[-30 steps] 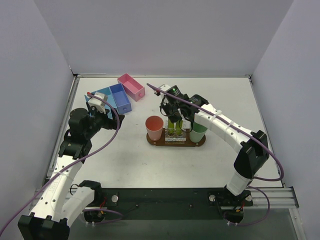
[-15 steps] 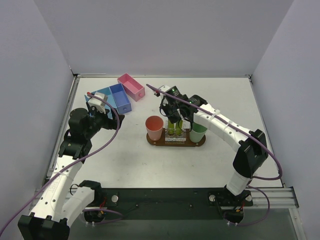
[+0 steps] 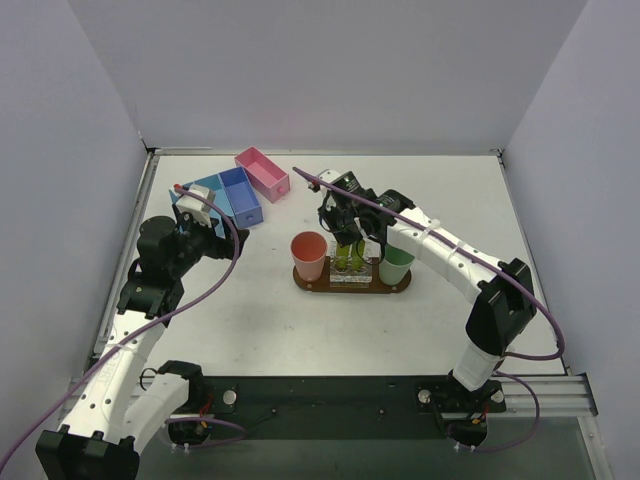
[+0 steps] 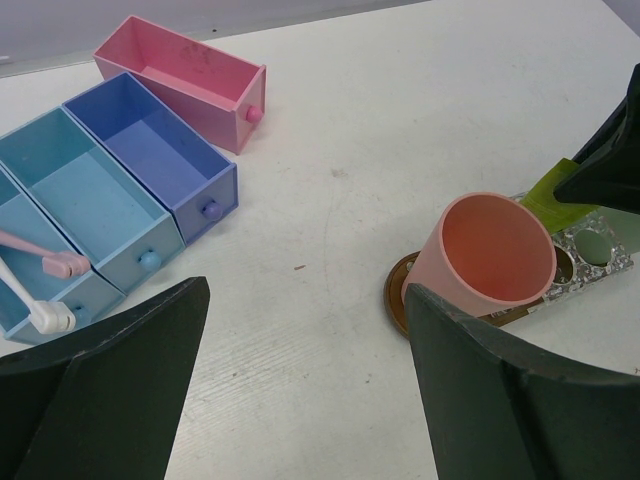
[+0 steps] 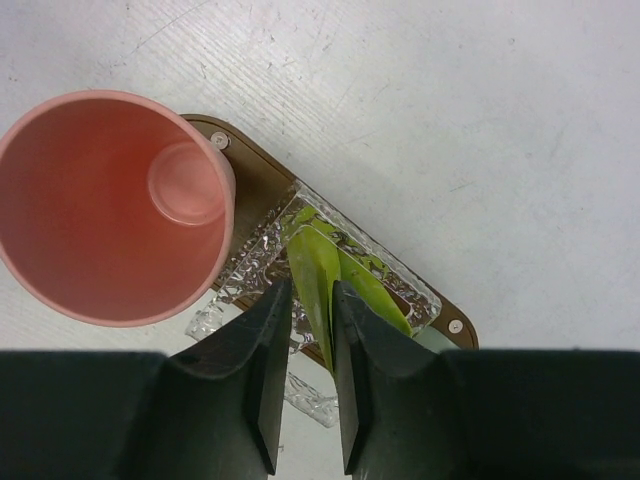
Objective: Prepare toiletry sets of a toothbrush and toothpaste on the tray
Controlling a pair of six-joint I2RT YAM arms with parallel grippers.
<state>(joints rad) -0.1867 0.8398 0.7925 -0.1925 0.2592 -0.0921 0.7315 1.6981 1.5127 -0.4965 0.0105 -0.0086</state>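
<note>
The dark brown tray (image 3: 310, 286) lies mid-table, with a salmon-pink cup (image 3: 309, 255), a clear holder (image 5: 262, 250) and a green cup (image 3: 396, 266) on it. My right gripper (image 5: 310, 290) points down over the holder and is opening and letting go of a yellow-green toothpaste tube (image 5: 315, 270) that stands in it. A second tube (image 5: 378, 292) leans beside it in the holder. My left gripper (image 4: 305, 300) is open and empty, hovering between the bins and the tray. Two toothbrushes, one pink (image 4: 45, 263) and one white (image 4: 30, 305), lie in a light blue bin.
Pink (image 3: 262, 172), blue (image 3: 241, 196) and light blue (image 3: 200, 195) box bins stand side by side at the back left. The pink cup (image 5: 110, 205) is close to my right gripper's left finger. White walls enclose the table on three sides.
My right gripper has shifted very slightly over the holder, opening to release the tube. The left arm has not moved.
</note>
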